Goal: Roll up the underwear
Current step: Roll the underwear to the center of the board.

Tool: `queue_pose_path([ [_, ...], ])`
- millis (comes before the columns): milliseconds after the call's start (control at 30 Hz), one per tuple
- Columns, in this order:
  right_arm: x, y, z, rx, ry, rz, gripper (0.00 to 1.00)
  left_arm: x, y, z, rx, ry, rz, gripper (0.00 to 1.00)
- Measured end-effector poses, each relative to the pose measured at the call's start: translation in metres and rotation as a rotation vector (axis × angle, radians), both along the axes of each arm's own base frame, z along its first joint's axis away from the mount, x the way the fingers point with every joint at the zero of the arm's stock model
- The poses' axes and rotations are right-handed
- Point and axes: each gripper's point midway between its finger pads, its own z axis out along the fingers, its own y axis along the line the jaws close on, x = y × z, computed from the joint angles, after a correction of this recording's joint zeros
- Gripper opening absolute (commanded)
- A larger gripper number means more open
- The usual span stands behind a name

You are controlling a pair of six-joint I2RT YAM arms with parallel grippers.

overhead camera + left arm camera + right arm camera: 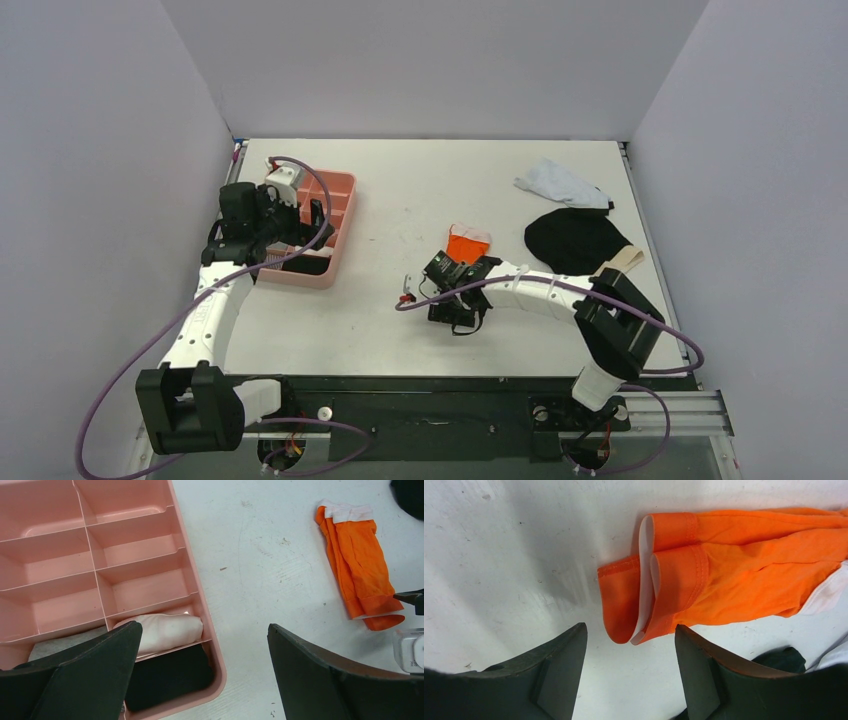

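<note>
Folded into a strip at the centre of the table (380,325), the orange underwear (734,575) is faced at its hem by the right gripper (630,650), spread and empty — seemingly so rolling can be started there — while the left gripper (204,627) is held agape over the pink tray (216,660) at ten o'clock.

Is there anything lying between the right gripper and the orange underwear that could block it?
Nothing visible does. The right gripper stands open right at the folded end of the orange underwear. Only the table surface shows between its fingers and the cloth.
</note>
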Motion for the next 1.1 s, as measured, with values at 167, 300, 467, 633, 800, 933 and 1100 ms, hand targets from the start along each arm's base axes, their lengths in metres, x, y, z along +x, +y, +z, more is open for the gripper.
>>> queue_pose_path([
  [167,0.001,-0.001,-0.007,-0.015,0.001,-0.002,0.61,0.0,0.0,0.0,0.0,0.0,0.0,0.97],
  [300,0.007,-0.002,-0.013,-0.019,-0.004,-0.014,0.56,0.0,0.0,0.0,0.0,0.0,0.0,0.97],
  [467,0.019,-0.014,-0.015,-0.016,0.0,-0.059,0.41,-0.001,0.0,-0.002,0.0,0.003,0.0,0.97],
  [633,0.023,-0.019,-0.017,-0.007,0.015,-0.077,0.19,-0.001,0.0,-0.002,0.005,0.001,-0.003,0.97],
  [800,0.021,-0.017,-0.022,0.004,0.044,-0.072,0.03,-0.001,0.0,-0.002,0.005,0.0,-0.004,0.97],
  [933,0.021,-0.016,-0.02,0.039,0.089,-0.08,0.0,-0.003,-0.007,-0.005,0.011,-0.004,-0.034,0.97],
  [1100,0.012,-0.015,-0.015,0.094,0.247,-0.076,0.0,-0.022,-0.042,-0.022,0.061,-0.015,-0.177,0.97],
])
